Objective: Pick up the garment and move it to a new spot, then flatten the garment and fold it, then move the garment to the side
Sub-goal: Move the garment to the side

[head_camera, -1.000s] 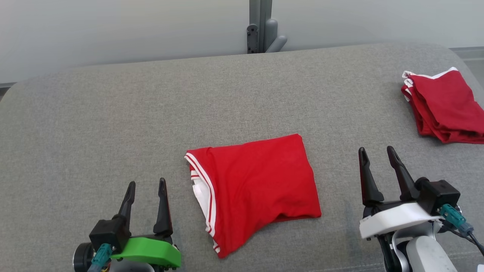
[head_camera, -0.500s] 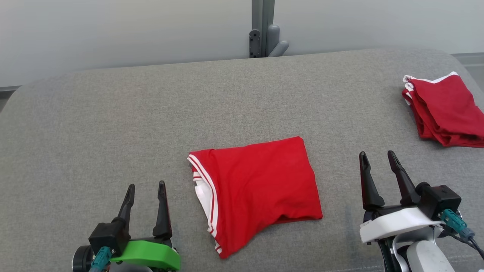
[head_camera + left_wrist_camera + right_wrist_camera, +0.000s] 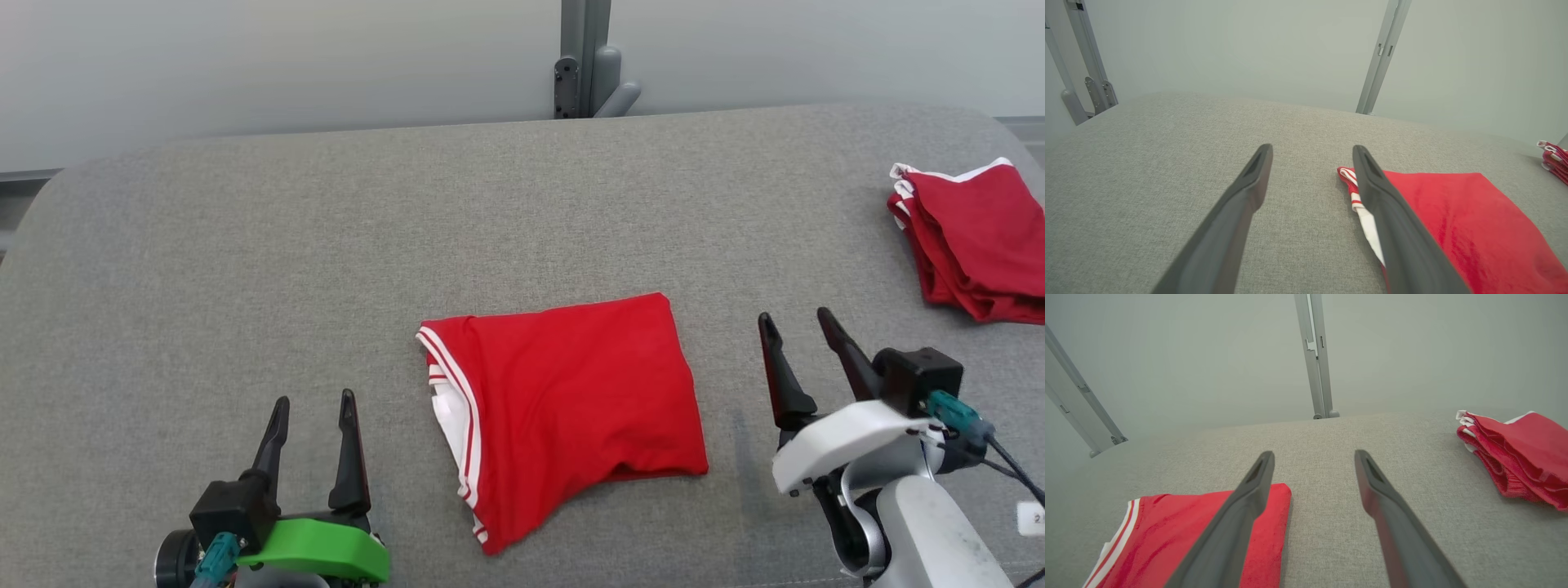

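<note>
Two grippers are poised over the grey padded surface point(image 3: 245, 245), one on each flank of the folded red garment point(image 3: 571, 400). The left gripper point(image 3: 315, 398) has its two dark fingers spread with nothing between them, pointing away from the robot. Its green-shelled wrist sits at the near edge of the head view. The garment lies just to this gripper's right and apart from it, with its white-striped trim on the side facing the fingers. In the left wrist view the right-hand finger overlaps the trimmed edge in the picture, but the head view shows a gap between them. The right gripper point(image 3: 793, 314) is likewise spread and empty. Its fingers lean a little to the left, and its white-shelled wrist and pale forearm rise from the lower right corner. The garment sits near this gripper's left, plain folded edge toward it, not touching. A stack of folded red cloths point(image 3: 976, 237) lies ahead and to the right of the right gripper, well apart from it.
</note>
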Robot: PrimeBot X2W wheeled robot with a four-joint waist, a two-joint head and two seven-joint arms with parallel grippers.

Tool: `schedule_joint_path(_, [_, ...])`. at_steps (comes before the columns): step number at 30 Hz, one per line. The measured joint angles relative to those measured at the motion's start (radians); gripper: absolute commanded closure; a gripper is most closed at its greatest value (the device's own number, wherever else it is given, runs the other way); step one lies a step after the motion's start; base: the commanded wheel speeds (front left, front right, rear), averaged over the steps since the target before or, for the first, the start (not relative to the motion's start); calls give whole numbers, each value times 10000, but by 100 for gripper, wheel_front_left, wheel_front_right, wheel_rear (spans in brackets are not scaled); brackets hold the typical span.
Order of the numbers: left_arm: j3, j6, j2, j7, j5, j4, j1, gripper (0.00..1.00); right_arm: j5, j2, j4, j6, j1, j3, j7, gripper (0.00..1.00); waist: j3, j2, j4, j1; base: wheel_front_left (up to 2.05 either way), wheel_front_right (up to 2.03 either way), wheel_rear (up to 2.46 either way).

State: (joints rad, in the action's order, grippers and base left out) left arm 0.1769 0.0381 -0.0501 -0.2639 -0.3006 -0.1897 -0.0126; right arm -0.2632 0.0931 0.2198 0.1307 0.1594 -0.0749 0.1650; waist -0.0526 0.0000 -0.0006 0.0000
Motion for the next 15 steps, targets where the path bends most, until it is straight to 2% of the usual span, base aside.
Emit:
schedule_joint_path(9, [59, 50, 2, -2, -79, -6, -146, 0, -1816, 1011, 2082, 0, 1576, -1250, -3296, 0, -255, 0, 420, 0, 0, 0, 0])
schedule_joint_path(15, [123, 136, 2, 0, -163, 38, -282, 0, -3394, 1377, 2897, 0, 2275, -1843, -4403, 0, -511, 0, 858, 0, 0, 0, 0])
